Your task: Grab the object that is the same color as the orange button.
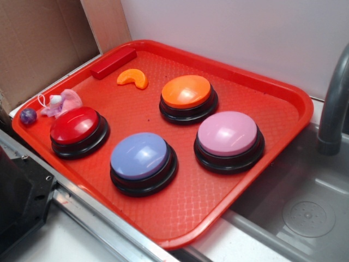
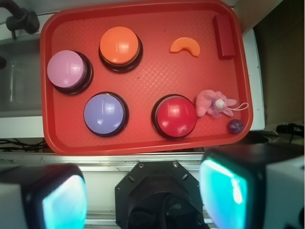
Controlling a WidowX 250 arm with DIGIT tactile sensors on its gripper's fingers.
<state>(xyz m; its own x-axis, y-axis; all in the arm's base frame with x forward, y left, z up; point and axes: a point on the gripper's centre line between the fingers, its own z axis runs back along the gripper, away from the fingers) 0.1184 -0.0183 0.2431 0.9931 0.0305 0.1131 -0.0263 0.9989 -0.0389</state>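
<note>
The orange crescent [image 1: 132, 78] [image 2: 185, 46] is located beside the orange button [image 1: 186, 91] [image 2: 119, 45], with bare tray [image 1: 240, 191] [image 2: 157, 81] between; the gripper [image 2: 143, 195] is spread wide, holding nothing.

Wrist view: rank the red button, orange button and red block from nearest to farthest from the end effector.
End effector sits at the bottom edge, off the tray.
1. Red button, near tray edge, right of centre.
2. Orange button, far side, left.
3. Red block, far right corner.

No readable text, labels, numbers — buttons, tray, block all unmarked.
</note>
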